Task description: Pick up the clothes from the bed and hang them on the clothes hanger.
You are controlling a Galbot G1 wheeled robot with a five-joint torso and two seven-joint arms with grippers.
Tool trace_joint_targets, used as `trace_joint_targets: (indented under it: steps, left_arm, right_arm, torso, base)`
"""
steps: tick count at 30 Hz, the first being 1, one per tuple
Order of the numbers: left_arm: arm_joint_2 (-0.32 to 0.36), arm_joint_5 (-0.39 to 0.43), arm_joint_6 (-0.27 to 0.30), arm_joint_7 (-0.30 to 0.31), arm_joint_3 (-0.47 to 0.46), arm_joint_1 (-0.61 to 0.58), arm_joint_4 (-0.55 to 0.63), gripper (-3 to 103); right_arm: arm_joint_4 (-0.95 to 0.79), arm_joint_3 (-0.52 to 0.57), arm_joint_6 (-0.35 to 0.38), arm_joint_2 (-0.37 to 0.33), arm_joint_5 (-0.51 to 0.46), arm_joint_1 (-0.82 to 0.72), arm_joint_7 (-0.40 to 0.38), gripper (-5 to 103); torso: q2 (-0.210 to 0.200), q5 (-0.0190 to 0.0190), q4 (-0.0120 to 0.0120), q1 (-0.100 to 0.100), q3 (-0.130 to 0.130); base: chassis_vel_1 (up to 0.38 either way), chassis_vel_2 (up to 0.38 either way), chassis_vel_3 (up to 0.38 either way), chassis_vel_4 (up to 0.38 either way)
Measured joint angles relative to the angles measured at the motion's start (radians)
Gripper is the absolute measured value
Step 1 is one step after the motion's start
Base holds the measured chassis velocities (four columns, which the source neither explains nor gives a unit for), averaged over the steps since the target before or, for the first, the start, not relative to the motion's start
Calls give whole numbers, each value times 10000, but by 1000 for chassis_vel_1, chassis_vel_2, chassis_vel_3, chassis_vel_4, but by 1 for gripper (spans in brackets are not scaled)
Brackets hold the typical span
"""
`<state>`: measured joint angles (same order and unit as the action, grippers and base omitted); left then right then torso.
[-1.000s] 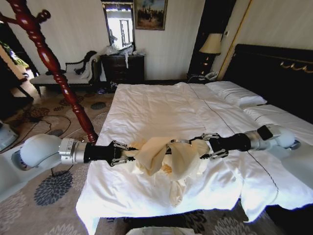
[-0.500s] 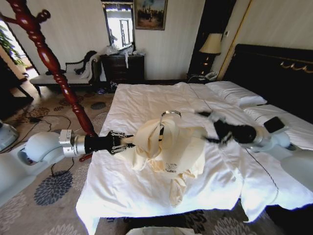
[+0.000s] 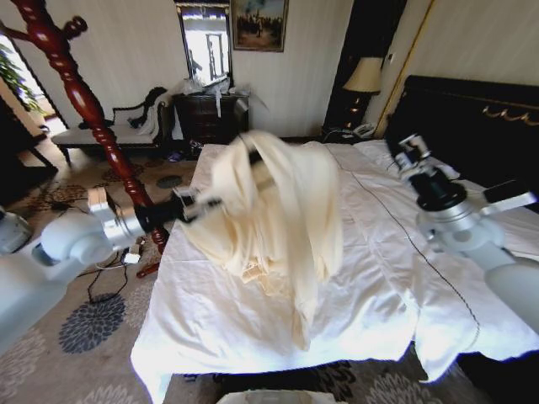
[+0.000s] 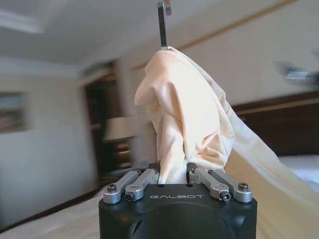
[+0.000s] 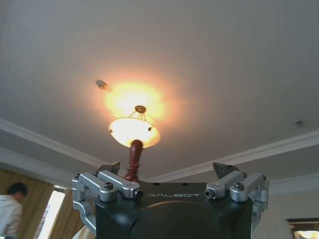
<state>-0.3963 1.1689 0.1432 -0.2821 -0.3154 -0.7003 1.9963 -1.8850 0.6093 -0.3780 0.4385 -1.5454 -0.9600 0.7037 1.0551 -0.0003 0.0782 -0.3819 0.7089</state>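
Note:
The pale cream-yellow clothes [image 3: 282,215] hang lifted above the bed [image 3: 244,324], their lower end trailing onto the white sheet. My left gripper [image 3: 199,204] is shut on a bunch of the cloth at the garment's left side; in the left wrist view the cloth [image 4: 187,119] rises from between the closed fingers of that gripper [image 4: 174,175]. The clothes hanger's silver hook [image 4: 163,22] sticks out of the top of the cloth, which hides its body. My right gripper [image 3: 409,151] is raised over the pillows, pointing up at the ceiling, open [image 5: 168,172] and holding nothing.
A red turned wooden post [image 3: 84,109] stands left of the bed, close behind my left arm. The black headboard [image 3: 472,118] runs along the right. A dresser [image 3: 210,114], a bench [image 3: 109,130] and a bedside lamp [image 3: 364,76] line the far wall. Cables lie on the carpet [image 3: 93,324].
The left arm has lifted the clothes up off the sheet. The right gripper has let go of them and swung up and to the right, toward the headboard.

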Motion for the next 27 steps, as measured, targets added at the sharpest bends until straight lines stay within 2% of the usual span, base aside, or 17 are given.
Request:
trace_joint_targets:
  steps: [1, 3, 5, 6, 9, 13, 14, 15, 16, 18, 20, 21, 22, 24, 27]
  left_arm:
    - [-52, 120, 174, 343, 19, 129, -134, 19]
    - [-116, 705, 856, 1428, 74, 610, -589, 19]
    - [-33, 1074, 1434, 2061, 104, 1000, -918, 19]
    - [-33, 1074, 1434, 2061, 104, 1000, -918, 19]
    - [170, 1666, 2183, 2562, 285, 1967, -1696, 19]
    - [459, 2267, 2887, 2632, 603, 3136, -2703, 19]
    - [612, 2469, 3360, 2613, 835, 3791, -3281, 19]
    - [676, 2552, 3672, 2573, 1052, 4180, -3595, 19]
    - [676, 2552, 3672, 2573, 1052, 4180, -3595, 19]
    - [686, 2555, 4099, 2451, 1640, 4952, -4156, 19]
    - [522, 2513, 4292, 2380, 2328, 5867, -4711, 19]
    - [522, 2513, 4292, 2380, 2328, 5867, -4711, 19]
    - [245, 2464, 4362, 2293, 2934, 6806, -5217, 19]
    - [-126, 2279, 4362, 2188, 3488, 7759, -5770, 19]
    - [-461, 2031, 4355, 2134, 3859, 8371, -6206, 19]
  right_arm:
    - [39, 118, -1, 78, 81, -63, -62, 100]
    - [115, 423, -24, 369, 271, -312, -237, 100]
    - [121, 519, -44, 575, 476, -483, -273, 100]
    - [121, 519, -44, 575, 476, -483, -273, 100]
    - [110, 538, -63, 816, 727, -661, -267, 100]
    - [114, 391, -65, 967, 825, -673, -244, 100]
    - [148, 296, -65, 1014, 870, -640, -231, 100]
    - [171, 243, -65, 1040, 895, -610, -218, 100]
    - [171, 243, -65, 1040, 895, -610, -218, 100]
    - [200, 160, -65, 1078, 924, -567, -204, 100]
    - [213, 102, -66, 1113, 957, -556, -187, 100]
    - [213, 102, -66, 1113, 957, -556, -187, 100]
    - [214, 72, -68, 1139, 1008, -568, -162, 100]
    - [207, 77, -72, 1176, 1079, -641, -90, 100]
    - [175, 187, -75, 1193, 1131, -775, -11, 100]
  torso:
    - [-1, 1, 2, 0, 0]
    - [-1, 1, -2, 0, 1]
    - [0, 0, -3, 0, 1]
    - [0, 0, -3, 0, 1]
    - [-1, 0, -3, -1, 1]
    - [0, 4, -1, -1, 0]
    - [0, 3, -7, 0, 0]
    - [0, 2, -10, 0, -1]
    - [0, 2, -10, 0, -1]
    - [0, -3, -13, 1, -1]
    - [-1, -7, -6, 1, 0]
    - [-1, -7, -6, 1, 0]
    - [-1, -4, -1, -1, 1]
    - [0, 10, 2, -1, 0]
    - [0, 6, 1, 1, 0]
  base:
    - [0, 0, 0, 0]
    - [0, 0, 0, 0]
    - [0, 0, 0, 0]
    - [0, 0, 0, 0]
    - [0, 0, 0, 0]
    - [0, 0, 0, 0]
    - [0, 0, 0, 0]
    - [0, 0, 0, 0]
    - [0, 0, 0, 0]
    - [0, 0, 0, 0]
    - [0, 0, 0, 0]
    - [0, 0, 0, 0]
    - [0, 0, 0, 0]
    - [0, 0, 0, 0]
    - [0, 0, 0, 0]
